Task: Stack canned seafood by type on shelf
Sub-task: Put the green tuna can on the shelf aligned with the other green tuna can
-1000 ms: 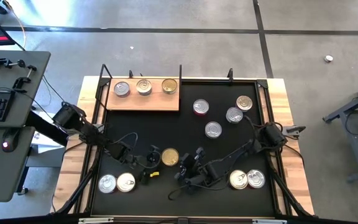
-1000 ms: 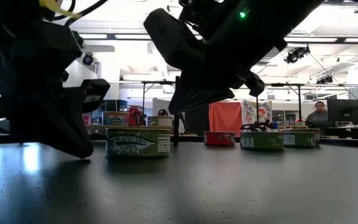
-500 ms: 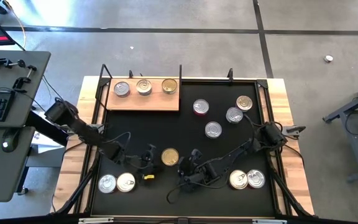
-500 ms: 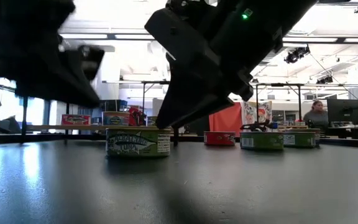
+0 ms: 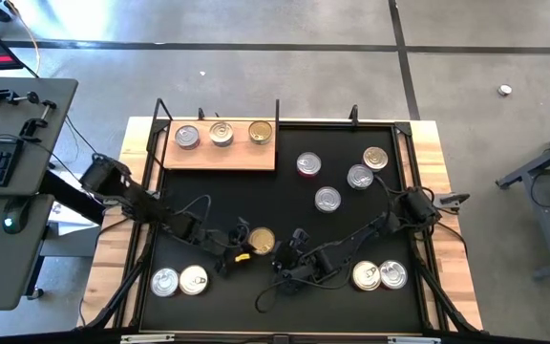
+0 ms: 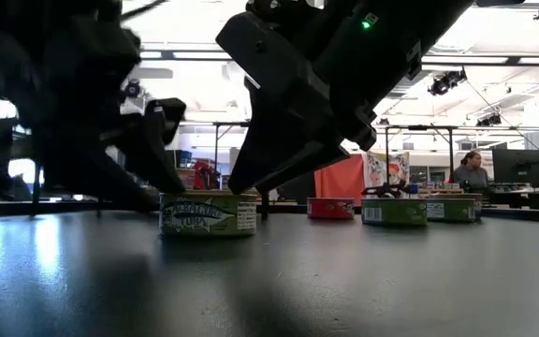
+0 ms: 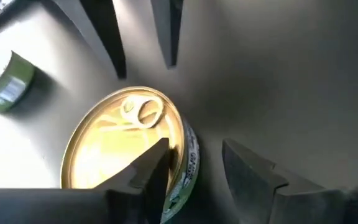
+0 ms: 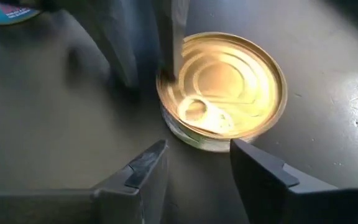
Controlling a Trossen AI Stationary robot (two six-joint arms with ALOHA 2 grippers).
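Canned seafood is what I am after, and the piece in question is a flat round gold-lidded tin with a green printed side (image 5: pixel 262 241), lying near the middle of the black mat on the desk (image 5: pixel 409 129), between my two arms and well apart from the light-brown wooden shelf (image 5: pixel 220 156) at the far edge, where three tins already sit in a row. The main risk I judge is a collision: both my pincers crowd this one tin, and if they close in together their fingers could strike each other or knock the tin skidding across the mat. My left pincer (image 7: pixel 191 171) sits low at the tin's edge, its fingers apart, one finger over the lid rim and the other outside the wall, so a squeeze from here might catch only the rim and tip the tin. My right pincer (image 8: pixel 194 165) hovers just beside the same tin on the opposite side, fingers apart and empty. The left arm reaches in from the desk's left edge, bent low; the right arm stretches across from the right, wrist angled down toward the mat.
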